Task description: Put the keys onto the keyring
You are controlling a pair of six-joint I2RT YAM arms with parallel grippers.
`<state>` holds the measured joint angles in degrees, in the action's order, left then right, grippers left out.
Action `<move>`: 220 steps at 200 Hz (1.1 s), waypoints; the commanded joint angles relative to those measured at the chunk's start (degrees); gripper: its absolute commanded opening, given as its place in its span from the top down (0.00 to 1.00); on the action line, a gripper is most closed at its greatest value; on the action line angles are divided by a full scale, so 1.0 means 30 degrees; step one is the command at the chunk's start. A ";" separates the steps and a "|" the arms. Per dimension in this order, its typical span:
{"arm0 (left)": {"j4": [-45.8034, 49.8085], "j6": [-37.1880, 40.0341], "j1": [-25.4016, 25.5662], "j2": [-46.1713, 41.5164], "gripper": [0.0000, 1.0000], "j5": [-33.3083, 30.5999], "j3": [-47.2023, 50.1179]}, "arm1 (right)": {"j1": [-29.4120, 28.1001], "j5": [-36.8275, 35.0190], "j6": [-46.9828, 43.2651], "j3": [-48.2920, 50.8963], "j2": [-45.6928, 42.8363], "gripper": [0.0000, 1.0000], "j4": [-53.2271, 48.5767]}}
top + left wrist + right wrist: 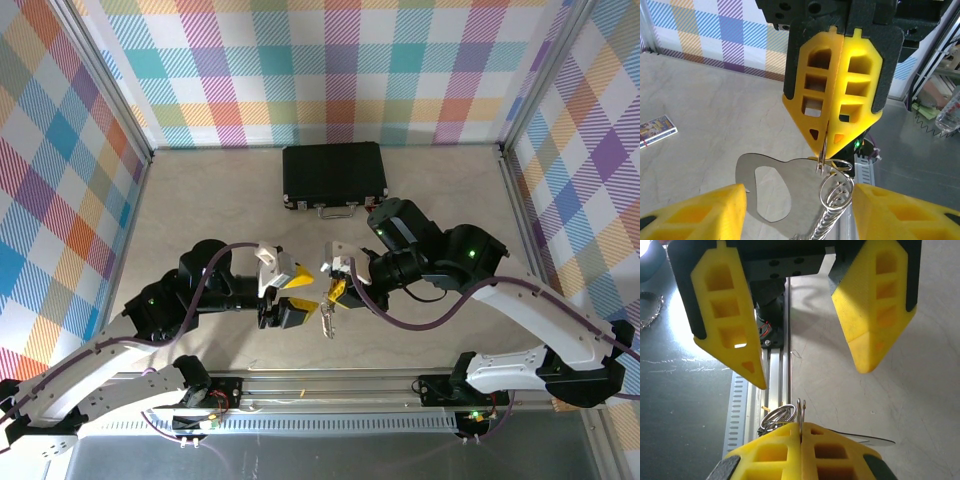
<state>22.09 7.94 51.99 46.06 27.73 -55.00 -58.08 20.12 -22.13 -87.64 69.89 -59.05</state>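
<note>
While my right hand (824,147) pinches the keyring (836,186) with its two yellow fingers pressed flat together, the step in hand is, as I judge it, the threading: one hand holds the ring in the air and the other must work a piece onto it. The wire loops of the ring hang just under the closed fingertips, above the bench (200,210) and in front of my two bases, well apart from the black case (335,175) at the far side. A flat silvery metal piece (745,170) with an oval hole hangs just beside the loops and seems attached to them. Whether it is one of the keys I cannot tell.

My left hand (812,375) is open and grips nothing. In its own wrist view the flat piece lies in the gap between the two yellow fingers. The next move, I think, calls for a careful closing on the flat faces of that piece, without pulling the ring out of the right hand.

Both arms are bent inward from the sides and meet in the middle, the hands facing each other almost tip to tip.
</note>
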 commanded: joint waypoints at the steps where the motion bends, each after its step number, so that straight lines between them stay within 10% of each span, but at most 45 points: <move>1: -0.0875 -0.0381 0.0052 0.0213 0.49 0.0658 -0.0125 | 0.0034 -0.0049 -0.0533 0.0105 -0.0524 1.00 0.0491; 220: -0.4131 -0.1620 0.0073 0.1053 1.00 0.1506 0.0768 | -0.0106 0.0983 -0.0328 0.1409 -0.1206 1.00 0.2336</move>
<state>13.87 4.67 52.10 49.76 32.53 -53.69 -58.04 19.20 -21.93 -83.88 67.57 -55.05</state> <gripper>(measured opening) 0.064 0.056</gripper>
